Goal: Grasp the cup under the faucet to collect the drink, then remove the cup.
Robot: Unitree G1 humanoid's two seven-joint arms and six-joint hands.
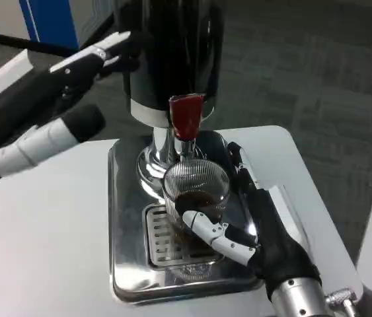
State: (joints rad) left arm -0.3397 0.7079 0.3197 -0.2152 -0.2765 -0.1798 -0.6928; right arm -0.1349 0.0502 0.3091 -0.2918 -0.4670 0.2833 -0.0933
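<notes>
The cup point(195, 187) is clear glass, ribbed with fine vertical lines, with dark brown drink in its lower part; the faucet handle point(187, 115) is red; the dispenser body point(172, 53) is black above a silver band; the drip tray point(127, 251) is polished silver with a slotted grille; the right hand point(252, 224) is black with white fingers; the left hand point(90, 63) shows white and black; the table point(40, 251) is white; the floor point(304, 59) is grey.

The right hand point(255, 221) is gripping the cup point(195, 188) under the faucet point(186, 119); the left hand point(90, 63) is raised to the left of the dispenser point(172, 59).
</notes>
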